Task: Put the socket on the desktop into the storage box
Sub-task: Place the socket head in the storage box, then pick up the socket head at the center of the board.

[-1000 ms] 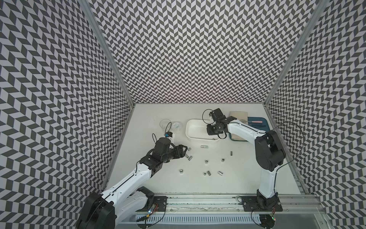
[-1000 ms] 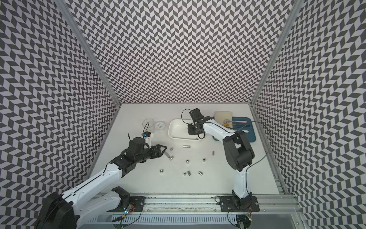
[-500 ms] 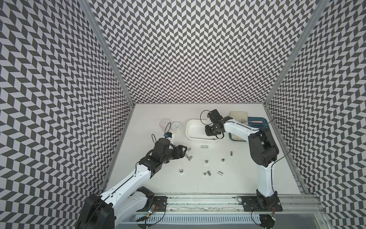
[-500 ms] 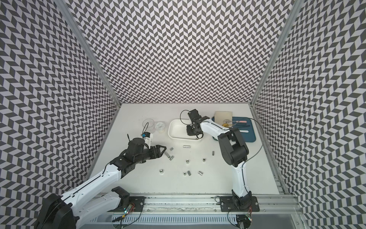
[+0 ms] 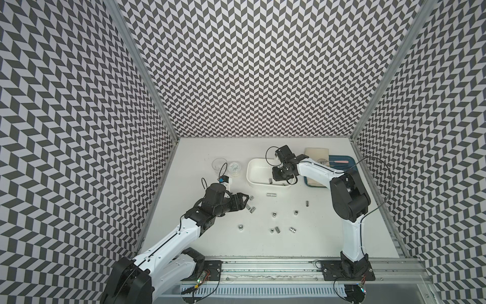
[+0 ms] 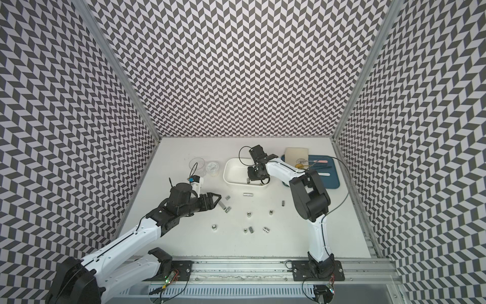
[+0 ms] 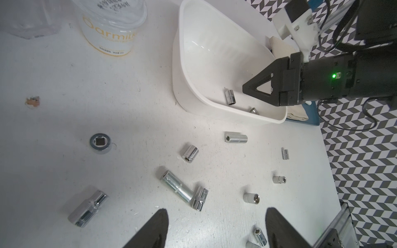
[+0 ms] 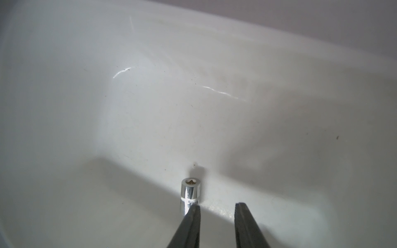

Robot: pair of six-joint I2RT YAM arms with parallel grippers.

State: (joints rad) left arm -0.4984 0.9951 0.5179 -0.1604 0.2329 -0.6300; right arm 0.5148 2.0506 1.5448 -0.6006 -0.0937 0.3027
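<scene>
Your right hand (image 8: 217, 205) sat low inside the storage box (image 5: 249, 173), fingers slightly parted and pinching nothing. A small socket (image 8: 190, 193) rested on the box floor just beside one fingertip (image 8: 193, 214), its axis along the fingers. Your left hand (image 7: 217, 214), spread wide, hovered outside the box over the desk (image 5: 302, 237), a long socket (image 7: 177, 187) lying slantwise just ahead.

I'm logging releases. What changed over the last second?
The right gripper opened inside the storage box, letting go of a socket that now stands just outside its jaws; its elbow swung inward. The left gripper stayed open above the sockets on the desktop, which did not move.
</scene>
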